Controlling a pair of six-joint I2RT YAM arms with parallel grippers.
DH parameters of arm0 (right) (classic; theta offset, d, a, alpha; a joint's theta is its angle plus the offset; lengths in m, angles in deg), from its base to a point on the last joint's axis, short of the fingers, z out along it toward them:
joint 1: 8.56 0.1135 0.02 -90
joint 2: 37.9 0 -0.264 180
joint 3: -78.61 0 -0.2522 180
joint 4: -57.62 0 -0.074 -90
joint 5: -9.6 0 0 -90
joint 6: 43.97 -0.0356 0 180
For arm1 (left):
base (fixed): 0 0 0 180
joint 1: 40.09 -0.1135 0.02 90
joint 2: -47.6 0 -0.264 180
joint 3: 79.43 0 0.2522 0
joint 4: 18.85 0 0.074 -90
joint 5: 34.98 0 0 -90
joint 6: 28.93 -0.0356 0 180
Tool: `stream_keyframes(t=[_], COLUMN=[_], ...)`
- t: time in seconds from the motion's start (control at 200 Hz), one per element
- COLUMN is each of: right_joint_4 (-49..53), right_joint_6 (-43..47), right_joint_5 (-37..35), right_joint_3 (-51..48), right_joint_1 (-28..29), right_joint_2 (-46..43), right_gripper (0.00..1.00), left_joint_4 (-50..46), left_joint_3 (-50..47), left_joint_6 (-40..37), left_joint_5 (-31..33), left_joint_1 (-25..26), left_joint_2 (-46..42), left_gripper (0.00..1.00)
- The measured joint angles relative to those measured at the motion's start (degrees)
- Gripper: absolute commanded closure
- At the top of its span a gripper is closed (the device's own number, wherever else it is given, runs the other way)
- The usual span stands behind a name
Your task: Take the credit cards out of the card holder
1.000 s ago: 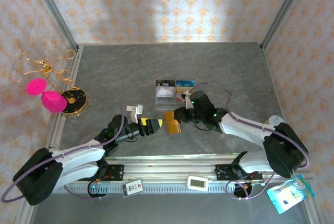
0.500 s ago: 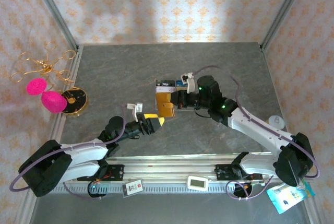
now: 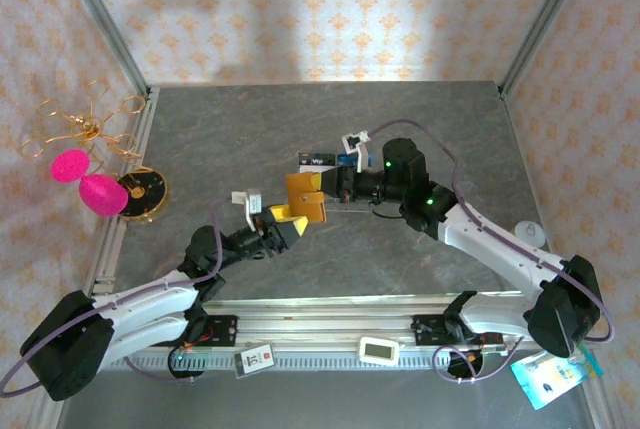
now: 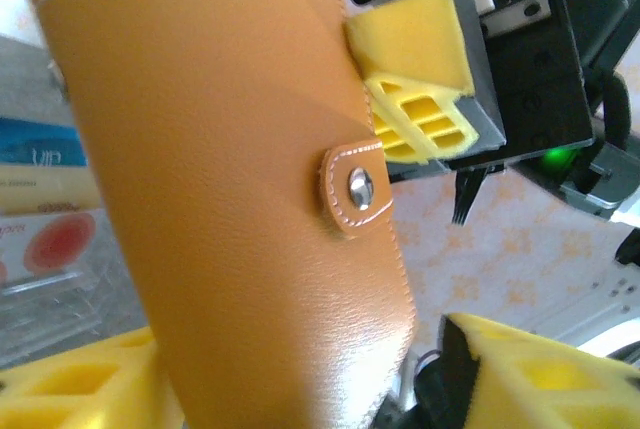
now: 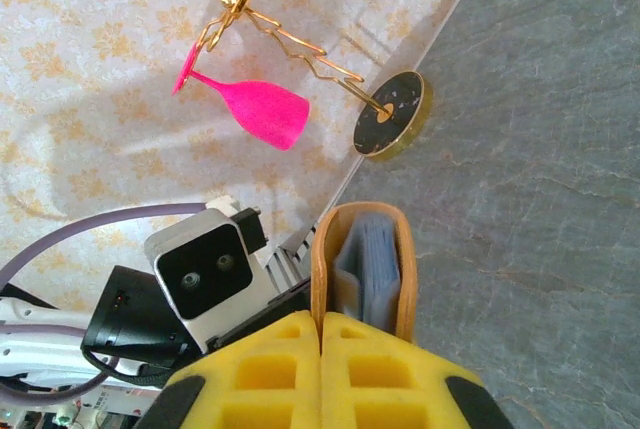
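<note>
Grey marbled table (image 3: 440, 129) lies beneath both arms. I see the card holder (image 3: 305, 197) raised clear of it near the centre, between the two grippers. From its orange leather-like cover I judge it light, pliable and fairly smooth, so it may bow or slip if pinched far from an edge. Recommended hold: the folded spine or a stitched border, leaving the open mouth free. The right gripper (image 5: 320, 324) has its yellow pads pressed together on one edge of the folded holder. The left gripper (image 3: 287, 226) stands partly apart, with the holder's lower end between its fingers (image 4: 540, 369). One finger shows a gap, so I read no clamp there. The snap tab (image 4: 355, 189) appears fastened. Pale blue-grey layers (image 5: 378, 261) show inside the fold, and I cannot tell credit cards from lining.
</note>
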Motion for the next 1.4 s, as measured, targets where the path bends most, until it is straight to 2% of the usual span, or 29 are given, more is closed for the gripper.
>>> stream_keyframes(t=[0.125,0.245,0.27,0.295,0.37,0.435,0.481,0.591,0.766,0.941,1.236,1.397], right_joint_4=[-0.3,0.4,0.8,1.4,3.4,5.9,7.5,10.9,13.3,14.5,16.9,17.8], right_joint_6=[-0.2,0.0,0.1,0.3,0.7,1.0,1.8,2.1,2.2,2.1,2.2,2.2], right_joint_5=[-0.2,-1.7,-2.4,-3.4,-6.2,-9.8,-12.6,-18.8,-26.2,-32.3,-40.7,-43.8], right_joint_3=[-0.3,-0.9,-0.9,-0.9,-0.9,-1.0,-1.1,-2.2,-2.7,-2.0,1.9,3.7], right_joint_1=[0.0,0.0,0.0,0.0,0.2,0.5,0.7,1.0,5.9,11.3,15.8,16.0], right_joint_2=[0.0,0.1,0.3,0.4,0.8,0.8,0.7,-0.3,-2.4,0.3,6.3,8.7], right_gripper=[1.00,1.00,1.00,0.96,0.75,0.61,0.56,0.49,0.46,0.43,0.41,0.45], left_joint_4=[-0.3,-1.1,-1.6,-2.1,-4.9,-8.8,-11.9,-18.7,-27.6,-31.8,-34.8,-34.9], left_joint_3=[0.0,0.0,0.1,0.1,0.7,1.9,3.1,6.3,10.3,11.5,13.6,13.7], left_joint_6=[0.6,0.4,0.9,1.3,1.5,1.7,1.7,2.2,2.2,1.9,1.1,1.1], left_joint_5=[-0.5,-0.2,0.0,0.4,1.7,4.2,6.1,11.2,17.9,21.6,24.3,24.5], left_joint_1=[0.0,0.0,0.0,0.0,0.2,0.8,1.2,2.5,6.3,8.0,9.8,10.4], left_joint_2=[0.0,0.1,0.1,0.2,0.5,0.8,1.0,2.4,5.6,5.9,6.0,6.0], left_gripper=[0.72,1.00,1.00,1.00,1.00,1.00,1.00,1.00,1.00,1.00,1.00,1.00])
